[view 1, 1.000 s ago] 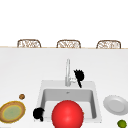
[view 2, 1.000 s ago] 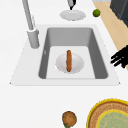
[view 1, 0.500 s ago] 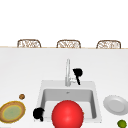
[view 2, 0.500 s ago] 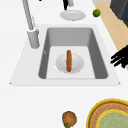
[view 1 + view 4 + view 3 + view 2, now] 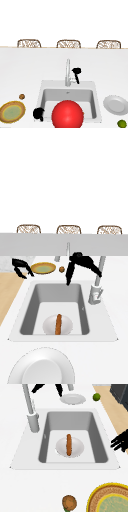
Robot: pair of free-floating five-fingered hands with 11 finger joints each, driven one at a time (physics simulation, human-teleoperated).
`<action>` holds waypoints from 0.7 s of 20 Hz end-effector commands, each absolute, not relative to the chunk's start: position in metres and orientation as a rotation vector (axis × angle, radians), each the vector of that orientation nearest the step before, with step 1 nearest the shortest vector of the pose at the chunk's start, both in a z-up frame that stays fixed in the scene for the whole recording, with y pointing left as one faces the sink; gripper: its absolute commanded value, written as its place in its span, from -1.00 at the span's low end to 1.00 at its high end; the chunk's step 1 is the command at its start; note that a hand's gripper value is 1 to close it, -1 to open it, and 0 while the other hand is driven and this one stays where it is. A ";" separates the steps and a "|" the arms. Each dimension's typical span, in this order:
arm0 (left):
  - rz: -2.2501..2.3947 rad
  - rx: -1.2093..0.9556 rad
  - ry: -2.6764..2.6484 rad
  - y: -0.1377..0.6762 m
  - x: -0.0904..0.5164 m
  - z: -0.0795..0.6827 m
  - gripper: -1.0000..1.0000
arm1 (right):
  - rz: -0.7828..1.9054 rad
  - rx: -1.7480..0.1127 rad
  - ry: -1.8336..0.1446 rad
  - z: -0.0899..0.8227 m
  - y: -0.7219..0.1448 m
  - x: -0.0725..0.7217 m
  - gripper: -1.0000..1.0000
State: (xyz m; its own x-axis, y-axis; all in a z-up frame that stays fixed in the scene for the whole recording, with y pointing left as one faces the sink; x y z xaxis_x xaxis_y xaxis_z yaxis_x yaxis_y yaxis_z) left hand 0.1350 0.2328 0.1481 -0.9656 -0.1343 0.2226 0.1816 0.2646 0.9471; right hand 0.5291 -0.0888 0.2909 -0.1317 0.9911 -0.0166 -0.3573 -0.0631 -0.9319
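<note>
Landmark: the sink [image 5: 30, 459], set in the white desk [image 5: 22, 67].

Progress: nothing is held. The right hand [image 5: 76, 72] hangs just right of the faucet [image 5: 67, 72] at the sink's back rim, fingers [image 5: 69, 274] drawn together, pointing down toward the basin and, by appearance, clear of the faucet. The left hand [image 5: 38, 113] hovers at the sink's front left corner, fingers loosely spread.

Inside the sink, a small plate [image 5: 76, 449] carries a sausage [image 5: 68, 444], well below both hands. A red ball [image 5: 67, 115] shows at the sink's front edge. Right of the sink lie a white plate [image 5: 115, 105] and a lime [image 5: 122, 123]; left of it, a woven plate [image 5: 12, 112] and a brown fruit [image 5: 22, 96].
</note>
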 end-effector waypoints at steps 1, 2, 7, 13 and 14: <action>-1.761 -0.044 -2.279 0.233 0.135 0.148 0.00 | 1.520 -0.875 -0.947 0.277 -0.089 0.559 -1.00; -1.761 -0.044 -2.279 0.233 0.135 0.148 0.00 | 1.538 -0.880 -0.958 0.270 -0.088 0.567 -1.00; -1.761 -0.044 -2.279 0.233 0.135 0.148 0.00 | 1.580 -0.852 -0.973 0.244 -0.094 0.598 -1.00; -1.761 -0.044 -2.279 0.233 0.135 0.148 0.00 | 1.597 -0.771 -0.983 0.219 -0.097 0.627 -1.00; -1.761 -0.044 -2.279 0.233 0.135 0.148 0.00 | 1.597 -0.761 -0.975 0.215 -0.098 0.633 -1.00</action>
